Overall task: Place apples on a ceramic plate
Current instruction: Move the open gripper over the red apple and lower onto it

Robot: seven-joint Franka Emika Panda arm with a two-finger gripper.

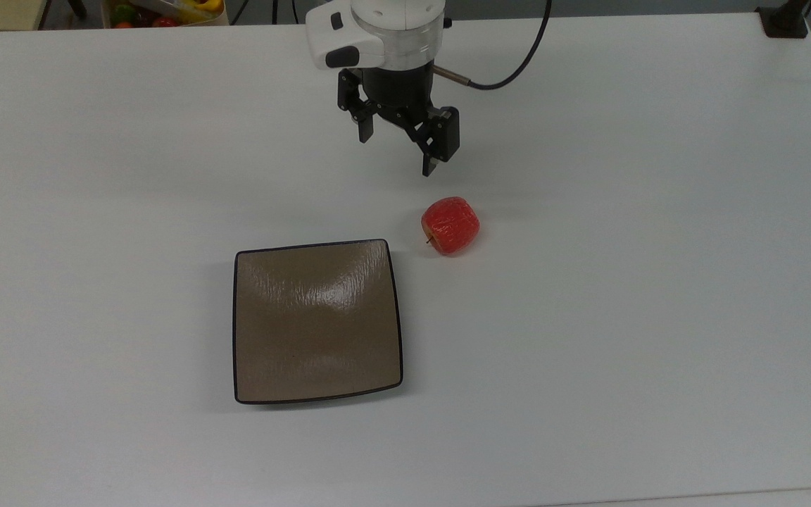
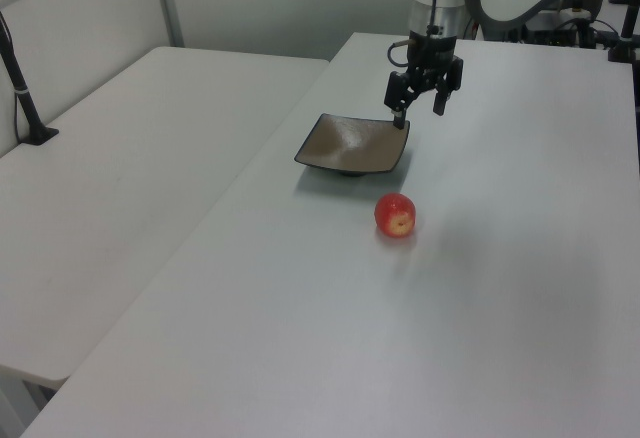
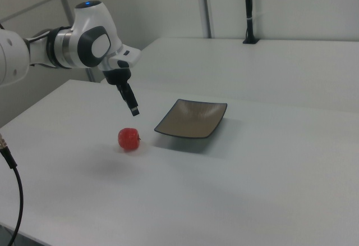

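Observation:
A small red apple (image 1: 450, 225) (image 2: 396, 215) (image 3: 129, 139) lies on the white table, just off the upper right corner of the plate in the top view. The square glossy brown plate (image 1: 317, 320) (image 2: 352, 142) (image 3: 192, 118) with a thin black rim has nothing on it. My gripper (image 1: 397, 151) (image 2: 418, 113) (image 3: 133, 110) hangs open above the table, a little up and left of the apple in the top view, holding nothing. Its fingers are turned at a slant and stand clear of both apple and plate.
A box of mixed-colour fruits (image 1: 159, 10) sits beyond the table's far edge at the top view's upper left. A black clamp post (image 1: 786, 21) stands at the table's far right corner. A second white table (image 2: 120, 158) adjoins on the left view's left.

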